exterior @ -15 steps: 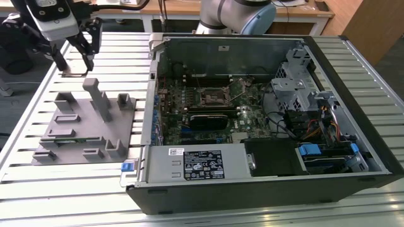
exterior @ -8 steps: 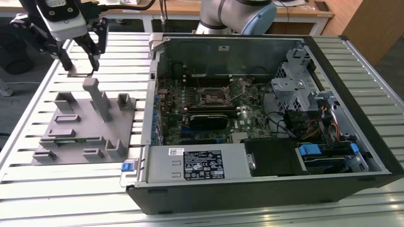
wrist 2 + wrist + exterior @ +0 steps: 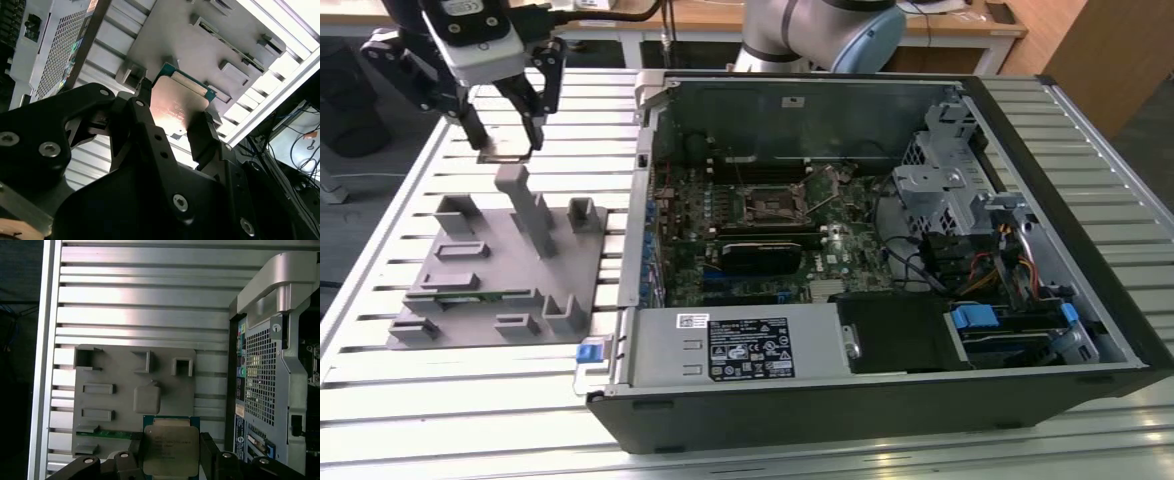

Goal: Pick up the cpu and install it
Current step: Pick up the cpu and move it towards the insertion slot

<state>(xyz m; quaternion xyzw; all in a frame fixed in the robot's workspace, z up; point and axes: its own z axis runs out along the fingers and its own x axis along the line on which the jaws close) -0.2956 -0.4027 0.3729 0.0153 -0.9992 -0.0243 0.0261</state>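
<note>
Silvery-lidded cpu (image 3: pixel 170 452) faces the first wrist view, clamped by end effector (image 3: pixel 171 444).

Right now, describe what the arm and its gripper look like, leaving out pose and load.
The arm is a silver-grey tube with a rounded light-blue joint cap. The gripper has a pale grey and white body with a dark panel, and black linkage bars below it. In the second wrist view its fingers are matte black angular plates joined by silver screws.
</note>
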